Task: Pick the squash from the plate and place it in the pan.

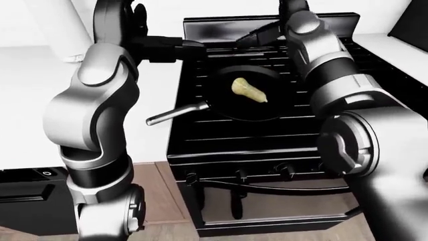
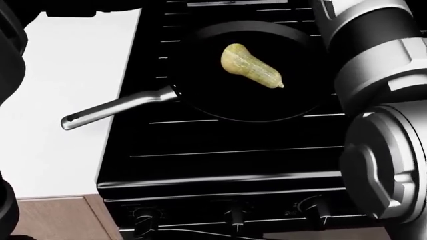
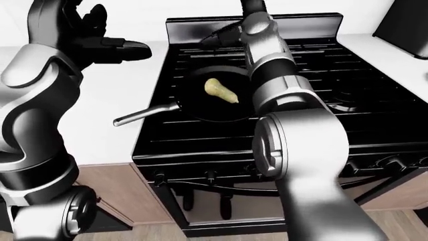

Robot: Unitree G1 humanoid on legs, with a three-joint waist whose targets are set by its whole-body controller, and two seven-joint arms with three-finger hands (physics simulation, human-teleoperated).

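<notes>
**Squash lying in pan, both hands off it**

Squash (image 2: 251, 66) lies on its side inside the black pan (image 2: 200, 95), near the pan's middle, narrow stem end pointing lower right in the head view. Nothing touches it. Pan sits on the black stove (image 2: 220, 160) grates, its grey handle (image 2: 113, 113) sticking out to the lower left over the edge of the white worktop (image 2: 73, 100).

Right hand (image 1: 257, 35) is raised above the top edge of the pan in the left-eye view, near the stove's back panel, well apart from the squash; dark fingers (image 3: 215, 36) look spread and hold nothing. Right arm (image 2: 380, 75) fills the right side of the head view.

Left hand (image 3: 117, 47) is up at the top left of the right-eye view, over the worktop beside the stove; fingers extended, empty. Left arm (image 1: 94, 110) bulks large on the left of the left-eye view.

Stove knobs (image 2: 234, 217) show along the bottom edge of the head view. Wooden cabinet (image 2: 53, 217) sits under the worktop. Plate not visible in any view.
</notes>
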